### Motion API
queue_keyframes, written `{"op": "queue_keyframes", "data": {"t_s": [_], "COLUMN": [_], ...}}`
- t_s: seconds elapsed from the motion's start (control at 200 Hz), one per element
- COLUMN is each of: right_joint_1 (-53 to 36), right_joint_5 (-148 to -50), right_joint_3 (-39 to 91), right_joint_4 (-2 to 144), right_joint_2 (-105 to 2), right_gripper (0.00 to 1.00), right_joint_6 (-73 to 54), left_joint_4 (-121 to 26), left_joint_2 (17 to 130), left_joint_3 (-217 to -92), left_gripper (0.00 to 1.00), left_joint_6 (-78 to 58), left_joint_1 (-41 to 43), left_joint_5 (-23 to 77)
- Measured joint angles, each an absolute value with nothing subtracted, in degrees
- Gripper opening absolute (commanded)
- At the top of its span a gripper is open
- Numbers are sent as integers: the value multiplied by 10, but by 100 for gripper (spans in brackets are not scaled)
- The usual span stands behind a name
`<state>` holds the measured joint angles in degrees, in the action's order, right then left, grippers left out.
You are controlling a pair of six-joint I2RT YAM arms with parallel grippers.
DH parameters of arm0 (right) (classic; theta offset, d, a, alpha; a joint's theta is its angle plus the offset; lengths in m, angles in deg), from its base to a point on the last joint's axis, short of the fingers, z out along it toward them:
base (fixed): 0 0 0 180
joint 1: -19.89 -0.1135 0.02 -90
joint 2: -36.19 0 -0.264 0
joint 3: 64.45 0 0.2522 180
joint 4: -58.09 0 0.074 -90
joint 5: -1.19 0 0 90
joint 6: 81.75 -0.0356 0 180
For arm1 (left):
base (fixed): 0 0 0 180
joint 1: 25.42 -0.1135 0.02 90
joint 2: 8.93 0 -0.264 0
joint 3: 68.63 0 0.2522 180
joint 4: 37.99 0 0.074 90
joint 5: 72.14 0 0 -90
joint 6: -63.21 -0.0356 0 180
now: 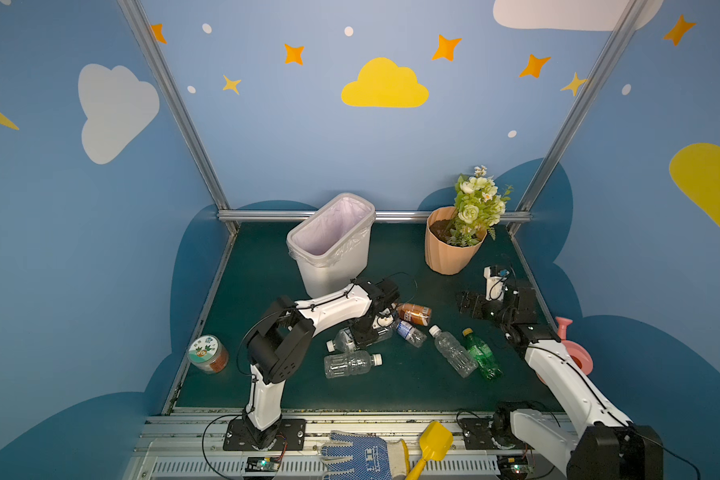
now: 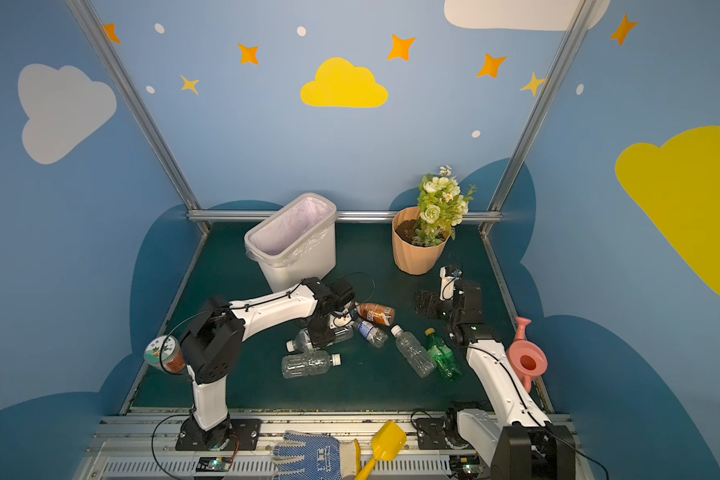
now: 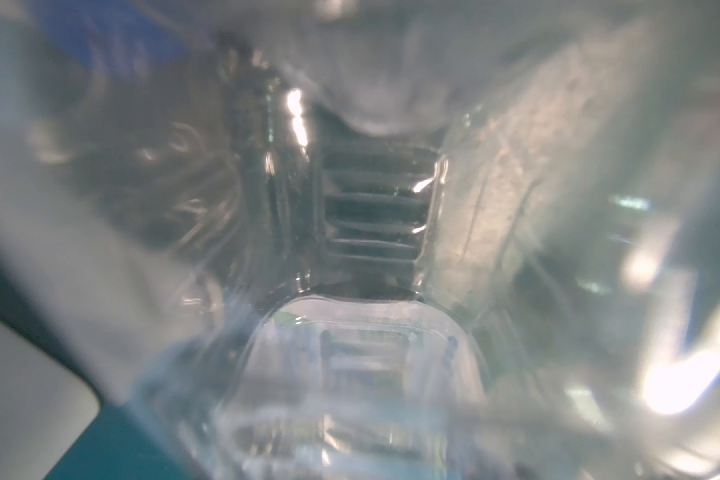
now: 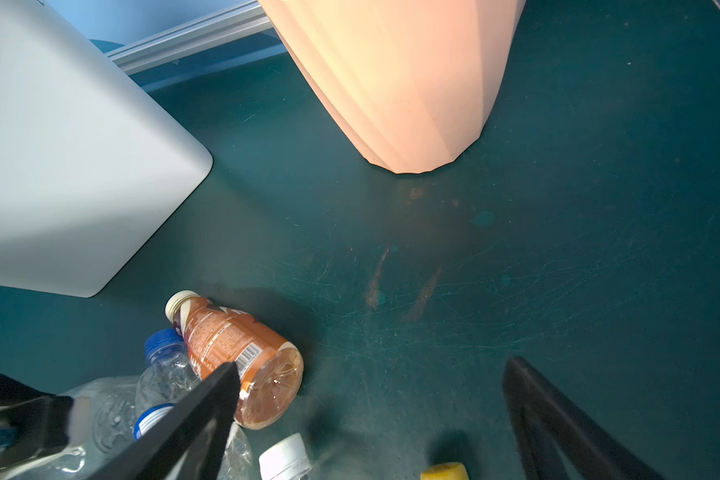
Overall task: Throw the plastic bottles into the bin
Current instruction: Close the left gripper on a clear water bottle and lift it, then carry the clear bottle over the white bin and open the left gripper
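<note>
While one clear bottle lies on the green tabletop, the left end effector sits right over it; whether it is clamped I cannot tell. The bin stands at twelve o'clock of it, a brown-labelled bottle just at two o'clock, and farther at three the right end effector hangs released, holding nothing.

The tall white plastic bin is seen to be smooth and matt. Near the bin, clear plastic bottles are seen shiny and ribbed, and the dark green mat is scratched.
</note>
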<state>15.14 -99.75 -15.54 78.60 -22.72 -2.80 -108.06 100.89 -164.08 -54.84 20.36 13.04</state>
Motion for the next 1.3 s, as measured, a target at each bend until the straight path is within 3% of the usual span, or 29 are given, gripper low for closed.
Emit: {"op": "queue_keyframes", "data": {"t_s": [0.471,0.901,1.121,1.301], "right_joint_1": [151,151,151,151], "right_joint_5": [-998,-1003,-1003,-1003], "right_joint_3": [-155,-155,-155,-155], "right_joint_4": [786,785,786,786], "right_joint_2": [-227,-227,-225,-216], "right_gripper": [97,97,97,97], "right_joint_6": [-29,-33,-33,-33], "left_joint_4": [-1047,-665,-513,-497], "left_joint_2": [837,570,545,599], "left_joint_3": [-1737,-1738,-1718,-1707], "left_gripper": [55,55,55,64], "left_joint_6": [-528,-544,-548,-454], "left_joint_1": [169,163,147,32], "left_joint_5": [108,49,61,110]}}
